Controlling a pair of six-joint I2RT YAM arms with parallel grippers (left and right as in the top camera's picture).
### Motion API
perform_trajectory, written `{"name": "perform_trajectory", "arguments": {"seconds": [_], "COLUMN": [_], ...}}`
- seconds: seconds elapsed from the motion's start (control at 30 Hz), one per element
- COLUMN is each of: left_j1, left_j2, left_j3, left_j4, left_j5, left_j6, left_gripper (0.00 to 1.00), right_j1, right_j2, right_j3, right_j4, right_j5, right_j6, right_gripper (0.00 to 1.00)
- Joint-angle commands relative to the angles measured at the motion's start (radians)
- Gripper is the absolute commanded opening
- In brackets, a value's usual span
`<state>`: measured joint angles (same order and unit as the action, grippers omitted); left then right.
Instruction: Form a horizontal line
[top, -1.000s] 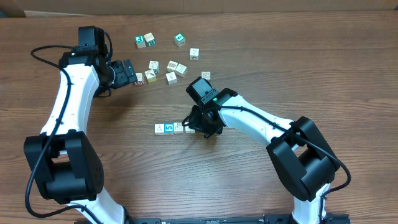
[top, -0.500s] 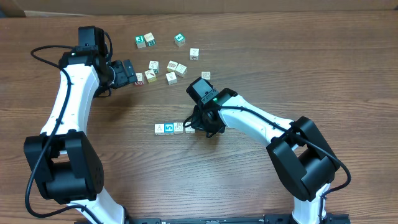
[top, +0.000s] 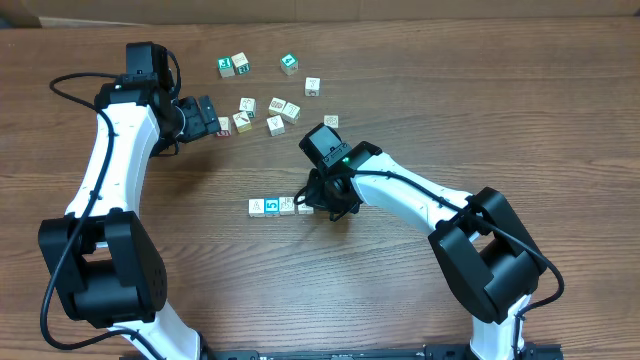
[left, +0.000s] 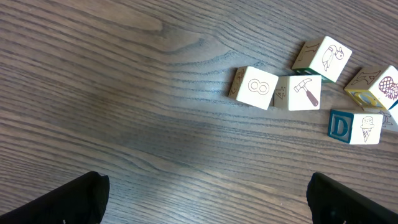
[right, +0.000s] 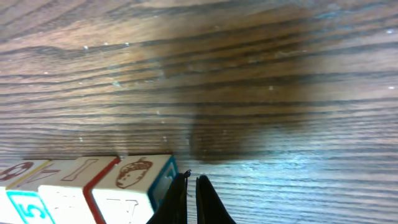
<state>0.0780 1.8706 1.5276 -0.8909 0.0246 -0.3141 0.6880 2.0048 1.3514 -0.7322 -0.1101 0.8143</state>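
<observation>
right claw (right: 191, 184) is pinched shut, empty, beside the row of cubes (top: 272, 206); left claw (left: 208, 199) gapes wide, holding nothing.

Overhead looks straight down on the table (top: 500, 100); wrist views sit close above it, the right sharing the horizontal line (top: 280, 206).

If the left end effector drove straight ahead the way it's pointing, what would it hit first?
Likely the bare table top, with the blue D cube off to one side of the open left end effector; depth is unclear.
</observation>
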Motion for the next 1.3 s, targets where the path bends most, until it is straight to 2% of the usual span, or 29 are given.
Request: {"name": "perform_trajectory", "arguments": {"seconds": [0.0,0.57,1.07,1.27], "left_j1": [-0.014,-0.014,-0.014,-0.013], "left_j2": [0.007,0.007,0.007,0.007], "left_j3": [0.009,0.009,0.009,0.009], "left_j4": [0.002,0.002,0.003,0.002], "left_j5": [-0.006,-0.006,-0.006,-0.006], "left_j6": [0.0,0.0,0.0,0.0], "left_gripper": [1.0,1.0,1.0,1.0], "right_j1": [0.006,0.037,0.034,0.035], "right_j2": [0.0,0.0,0.0,0.0], "right_j3": [-0.004,-0.004,-0.004,-0.004], "right_j4": [0.01,0.042,-0.037,-0.045], "right_j5": [-0.016,-0.008,0.157,0.162], "right_j6": [-0.004,0.0,-0.005,-0.038], "right_gripper": [0.04,0.04,0.04,0.04]}}
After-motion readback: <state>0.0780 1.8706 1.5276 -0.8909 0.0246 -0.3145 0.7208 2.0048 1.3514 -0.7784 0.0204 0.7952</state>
